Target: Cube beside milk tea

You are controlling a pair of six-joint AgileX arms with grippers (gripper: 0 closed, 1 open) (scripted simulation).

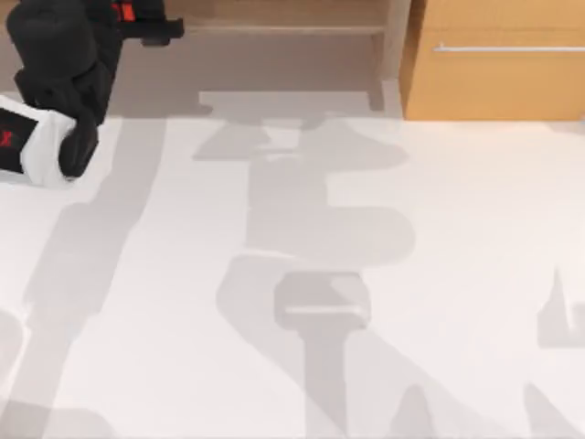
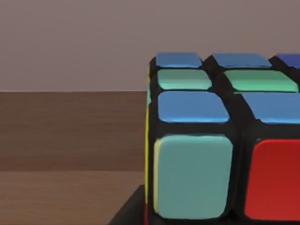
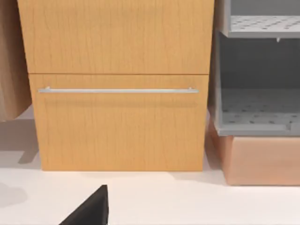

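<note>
Seen from above, a white counter [image 1: 439, 229] carries only soft grey shadows, with a wooden drawer cabinet [image 1: 498, 69] at its far right edge and a low wooden shelf [image 1: 283, 23] to that cabinet's left. The left arm [image 1: 55, 82], black with a white segment, reaches in at the far left corner; whether its end effector is open or closed cannot be told, and no milk tea is seen here. From the left wrist, the cube [image 2: 220, 140] looms very close, blue and green stickers on top, pale teal and red on the near face, standing on a wooden surface [image 2: 70, 197] against a plain wall. It lies directly ahead of the left end effector, so the left arm is judged the nearer one for the pick, though no grip on it can be confirmed. From the right wrist, the cabinet's drawer front with its metal handle [image 3: 117, 90] faces the camera beside an empty grey perforated rack [image 3: 255, 112]; a dark part of the right end effector [image 3: 91, 208] shows low down, its state impossible to tell.
</note>
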